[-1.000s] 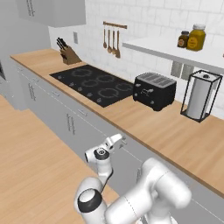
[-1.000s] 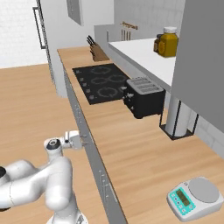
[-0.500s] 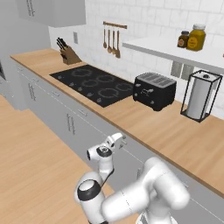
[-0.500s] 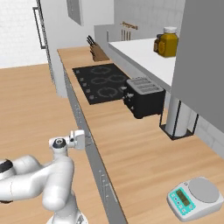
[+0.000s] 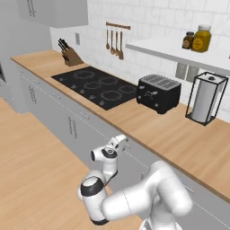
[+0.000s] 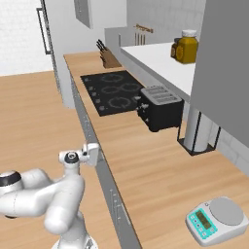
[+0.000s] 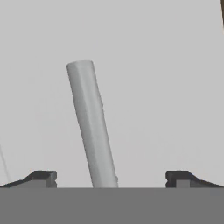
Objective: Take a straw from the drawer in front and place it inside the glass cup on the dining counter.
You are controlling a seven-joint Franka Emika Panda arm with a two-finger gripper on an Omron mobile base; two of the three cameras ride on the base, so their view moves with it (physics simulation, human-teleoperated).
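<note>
Tool [image 7: 111,177] up close to grey drawer [image 7: 166,87] front, fingers [image 7: 41,177] spread wide either side of bar handle [image 7: 91,127], so closing would grab it for pull. Drawer closed under wood table [image 5: 148,126]; straw presumably inside, out of sight.

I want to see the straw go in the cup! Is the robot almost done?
Not nearly. The drawer looks shut. The gripper is open, its fingertips either side of the drawer's bar handle. Left: pulling the drawer open, taking a straw, carrying it to the cup.
</note>
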